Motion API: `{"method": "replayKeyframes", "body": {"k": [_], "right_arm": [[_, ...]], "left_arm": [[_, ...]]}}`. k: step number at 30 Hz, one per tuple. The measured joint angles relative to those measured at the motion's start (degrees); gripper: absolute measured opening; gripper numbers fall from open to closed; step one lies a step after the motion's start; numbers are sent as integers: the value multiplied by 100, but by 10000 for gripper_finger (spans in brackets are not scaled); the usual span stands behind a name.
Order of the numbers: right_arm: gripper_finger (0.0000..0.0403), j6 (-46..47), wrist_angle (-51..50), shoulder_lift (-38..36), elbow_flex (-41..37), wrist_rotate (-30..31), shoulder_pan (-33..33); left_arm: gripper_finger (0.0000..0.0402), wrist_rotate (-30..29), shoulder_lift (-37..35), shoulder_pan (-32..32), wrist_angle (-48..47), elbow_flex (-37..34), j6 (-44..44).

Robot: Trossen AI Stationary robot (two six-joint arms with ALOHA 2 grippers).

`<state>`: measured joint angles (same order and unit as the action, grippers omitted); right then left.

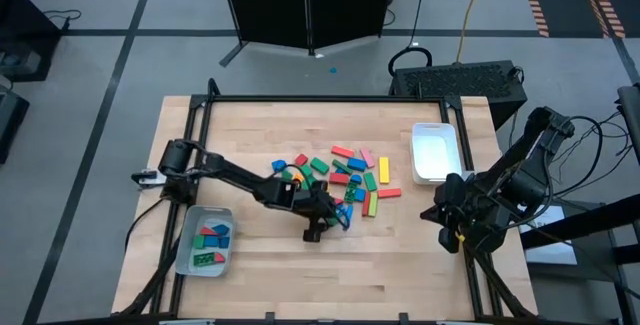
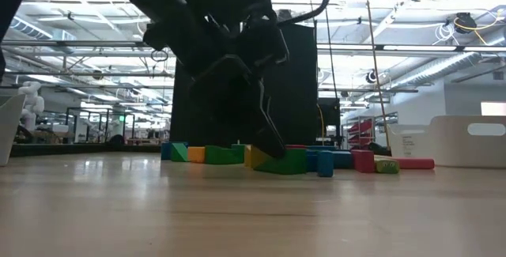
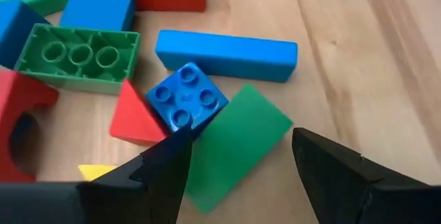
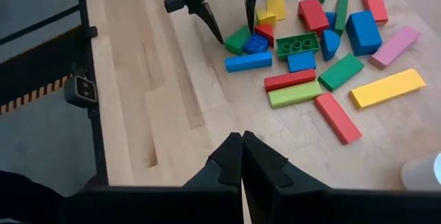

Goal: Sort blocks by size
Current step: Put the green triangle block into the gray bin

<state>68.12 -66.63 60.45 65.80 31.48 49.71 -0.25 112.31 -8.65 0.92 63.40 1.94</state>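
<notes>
Blocks [image 1: 345, 177] lie scattered mid-table, a few already in the grey tray [image 1: 186, 249] — left gripper [image 3: 238, 165] hangs partly open over a flat green block [image 3: 238, 145], holding nothing. Rigid, light, probably slick; pinch its long edges. Right gripper [image 4: 242, 156], closed and empty, waits aside.

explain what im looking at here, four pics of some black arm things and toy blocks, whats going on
These are two robot arms at a wooden table, each ending in a two-finger tool. One picture looks down from above, one looks level across the table top, and two come from cameras on the wrists. The left tool is open, low over the pile of blocks, its fingers either side of a flat green block; nothing is held yet. The right tool waits shut near the table's edge. A grey tray already holds a few blocks; a white tray looks empty.
</notes>
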Motion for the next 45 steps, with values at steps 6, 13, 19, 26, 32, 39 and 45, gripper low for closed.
{"method": "replayKeyframes", "body": {"k": [6, 13, 19, 26, 32, 39, 45], "right_arm": [[0, 3, -6, 0, 0, 0, 0], [0, -56, -16, 0, 0, 0, 0], [0, -122, -135, 0, 0, 17, 0], [0, -119, -204, 1, 0, 15, 0], [0, -127, -361, 0, 0, 20, 0], [0, -127, -483, 0, 0, 24, 0], [0, -135, -522, 0, -2, 284, 0]], "left_arm": [[253, 333, 0, 236, 12, 2, 186], [253, 574, 0, 315, 25, 2, 185], [253, 696, 287, 254, 176, 9, 145], [251, 703, 507, 252, 288, 31, -1], [166, 660, 511, 196, 283, 31, -307], [118, 1034, 327, 179, 66, 16, -1433], [118, 1057, -783, -216, -1334, -3, -1951]]}}
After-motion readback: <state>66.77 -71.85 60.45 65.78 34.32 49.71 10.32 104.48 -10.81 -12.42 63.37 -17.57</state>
